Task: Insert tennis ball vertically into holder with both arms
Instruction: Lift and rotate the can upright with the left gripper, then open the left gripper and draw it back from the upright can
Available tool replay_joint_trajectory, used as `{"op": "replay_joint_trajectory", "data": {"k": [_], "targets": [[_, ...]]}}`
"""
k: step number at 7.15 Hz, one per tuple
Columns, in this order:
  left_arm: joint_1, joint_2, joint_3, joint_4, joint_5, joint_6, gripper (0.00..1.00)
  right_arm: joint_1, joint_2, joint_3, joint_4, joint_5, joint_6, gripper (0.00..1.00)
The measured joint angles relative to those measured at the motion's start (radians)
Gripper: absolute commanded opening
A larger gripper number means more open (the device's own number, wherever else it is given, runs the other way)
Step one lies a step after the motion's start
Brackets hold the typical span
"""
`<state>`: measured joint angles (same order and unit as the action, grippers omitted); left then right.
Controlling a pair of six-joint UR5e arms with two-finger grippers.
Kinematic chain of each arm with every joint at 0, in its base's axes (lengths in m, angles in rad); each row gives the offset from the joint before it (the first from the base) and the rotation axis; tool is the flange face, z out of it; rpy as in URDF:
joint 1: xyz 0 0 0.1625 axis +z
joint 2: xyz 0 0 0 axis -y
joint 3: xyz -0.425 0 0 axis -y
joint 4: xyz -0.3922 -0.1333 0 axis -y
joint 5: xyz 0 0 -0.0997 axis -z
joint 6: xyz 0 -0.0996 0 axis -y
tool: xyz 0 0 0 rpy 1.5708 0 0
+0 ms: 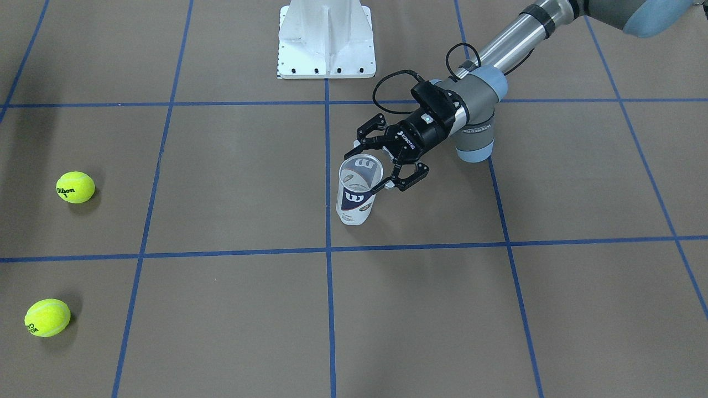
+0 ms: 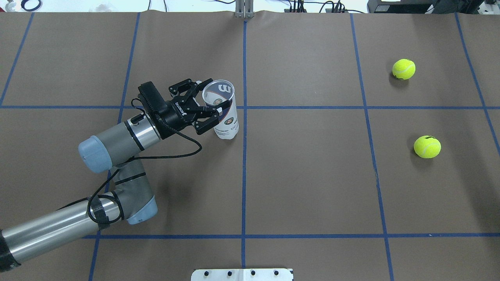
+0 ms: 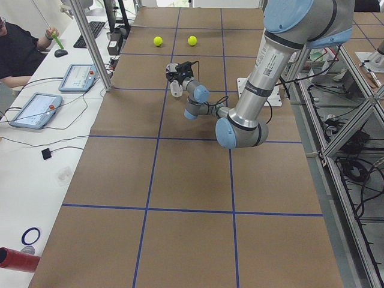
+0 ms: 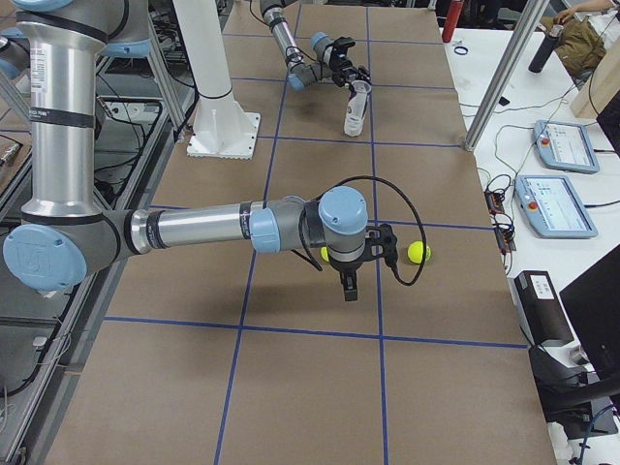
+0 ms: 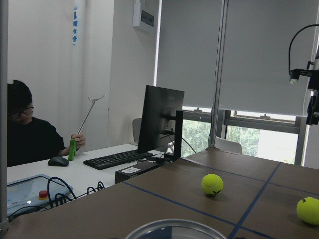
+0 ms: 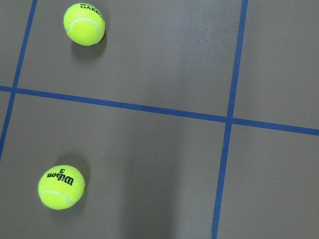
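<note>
Standing upright on the worktop (image 2: 312,175), the holder (image 2: 225,117) is gripped near its rim by the left gripper (image 2: 206,102). Two tennis balls (image 2: 403,69) are seen well apart from the holder; the right gripper (image 4: 349,287) is open.

Table (image 2: 312,175): brown paper top, blue tape grid. Holder (image 2: 225,117) stands upright near the middle, just on the robot's-left side of the centre line. Two tennis balls towards the right end: one (image 2: 404,69) nearer the far edge, one (image 2: 427,146) mid-depth. White pedestal base (image 1: 326,41) sits mid robot-side edge.
</note>
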<state>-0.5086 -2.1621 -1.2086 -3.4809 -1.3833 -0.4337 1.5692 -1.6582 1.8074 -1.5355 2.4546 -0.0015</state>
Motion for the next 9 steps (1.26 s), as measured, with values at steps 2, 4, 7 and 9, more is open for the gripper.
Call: {"op": "replay_joint_trajectory", "data": {"k": [2,4,7,9], "targets": [[0.001,0.000,-0.004,0.000,0.000,-0.001,0.99,0.000,-0.001,0.000,0.000,0.001,0.000,0.99],[0.001,0.000,-0.007,0.000,0.000,-0.004,0.99,0.000,-0.001,0.002,0.000,0.001,0.000,0.99],[0.001,0.000,-0.036,0.007,-0.001,-0.014,0.99,0.000,-0.002,0.003,0.000,0.001,0.000,0.99],[-0.001,-0.002,-0.083,0.023,-0.002,-0.016,0.99,0.000,-0.002,0.003,0.000,0.002,0.000,0.99]]}}
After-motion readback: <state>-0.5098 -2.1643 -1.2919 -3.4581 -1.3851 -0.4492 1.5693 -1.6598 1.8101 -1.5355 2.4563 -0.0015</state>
